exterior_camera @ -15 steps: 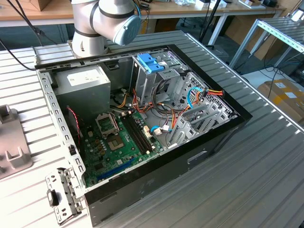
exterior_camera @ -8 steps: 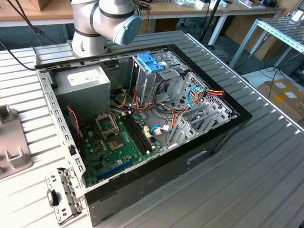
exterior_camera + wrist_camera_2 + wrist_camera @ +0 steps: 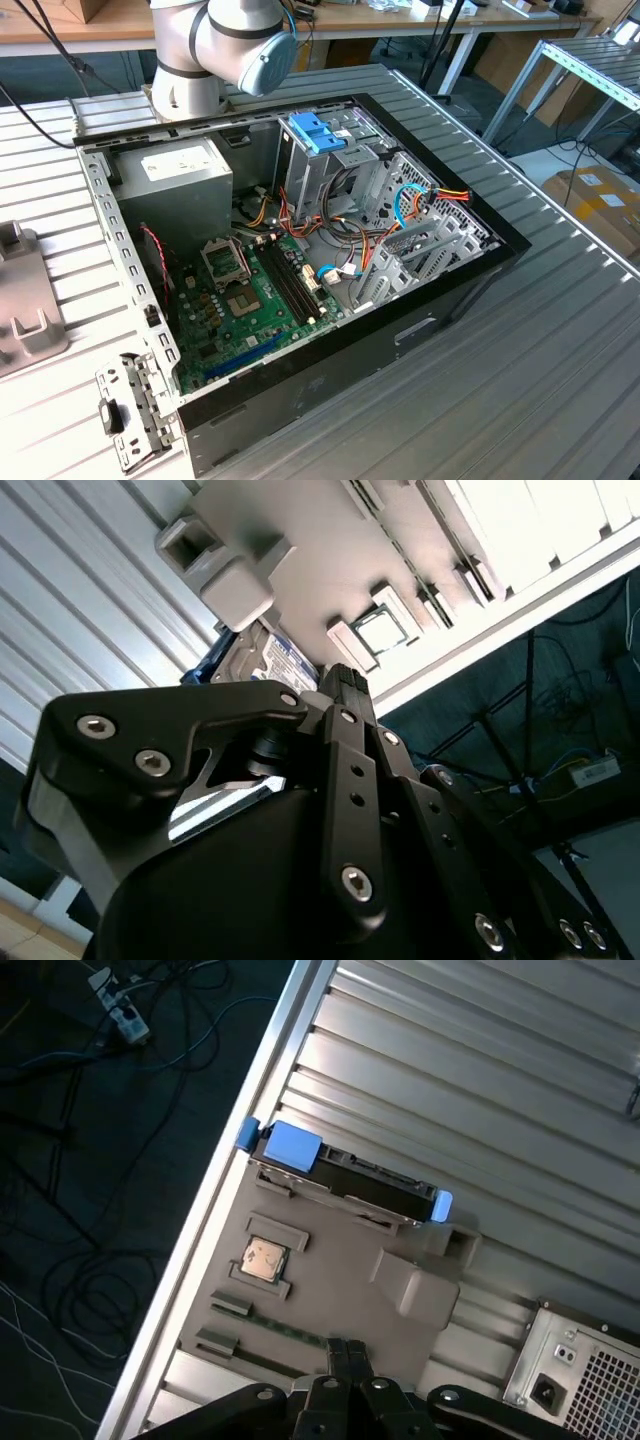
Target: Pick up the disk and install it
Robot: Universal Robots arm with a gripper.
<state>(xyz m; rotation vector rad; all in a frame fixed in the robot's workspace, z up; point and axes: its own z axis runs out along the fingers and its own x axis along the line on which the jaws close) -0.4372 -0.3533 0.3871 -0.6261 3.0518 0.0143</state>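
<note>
Flat silver-grey hard drive (image 3: pixel 350 1175) in bright blue plastic carrier lies at one edge of the grey fixture plate (image 3: pixel 330 1270), apart from the black gripper (image 3: pixel 347 1352) — fingertips closed together, empty — judged rigid, weighty, shock-sensitive, best grasped across its long sides.

Disk (image 3: pixel 348 1178) dark, blue carrier; fixture plate (image 3: pixel 330 1280) grey-beige; table (image 3: pixel 480 1090) silver, ribbed; hand (image 3: pixel 346 1348) black.

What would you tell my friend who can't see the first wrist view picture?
A disk in a blue frame sits at one edge of a grey tray on a ribbed metal table. The pincer, shut and empty, hangs apart from the disk. The tray also holds a small square chip.
</note>
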